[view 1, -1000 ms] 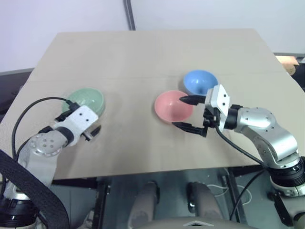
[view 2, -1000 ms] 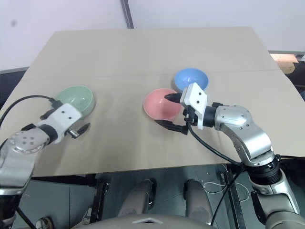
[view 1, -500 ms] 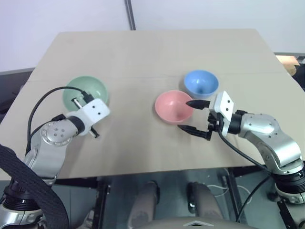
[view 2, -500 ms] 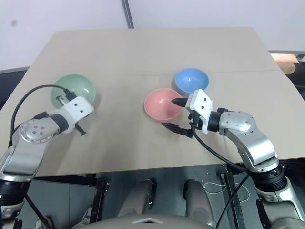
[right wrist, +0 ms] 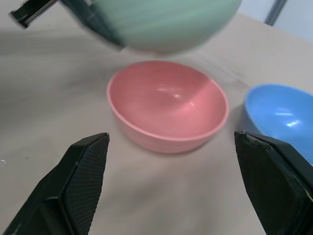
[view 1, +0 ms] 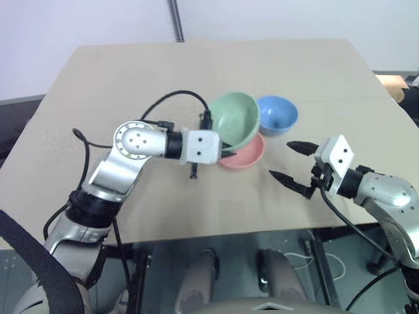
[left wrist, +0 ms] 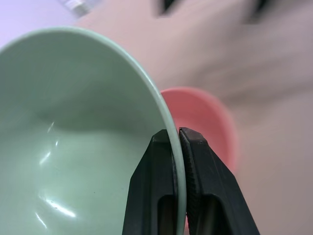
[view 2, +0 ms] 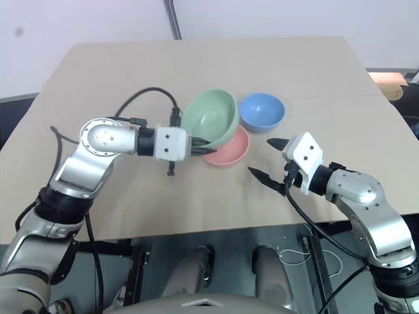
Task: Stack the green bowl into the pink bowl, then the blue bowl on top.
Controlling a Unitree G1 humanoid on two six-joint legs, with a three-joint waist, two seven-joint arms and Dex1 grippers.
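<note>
The green bowl (view 1: 236,119) hangs tilted in the air, its lower side just over the pink bowl (view 1: 247,157). My left gripper (left wrist: 177,133) is shut on the green bowl's rim, one finger inside and one outside. The pink bowl sits on the table with the blue bowl (view 1: 278,114) close behind it to the right. My right gripper (view 1: 280,159) stands open to the right of the pink bowl, clear of it, with nothing between its fingers. From the right wrist, the pink bowl (right wrist: 166,112) lies ahead and the blue bowl (right wrist: 279,117) beside it.
The tan table (view 1: 150,72) stretches wide to the left and far side of the bowls. Its front edge (view 1: 216,230) runs just below both grippers. A black cable (view 1: 173,98) loops up from my left wrist beside the green bowl.
My left gripper shut on the green bowl's rim, lifted it off the table's left side and swung it right, over the pink bowl. My right gripper drew back to the right, still open.
</note>
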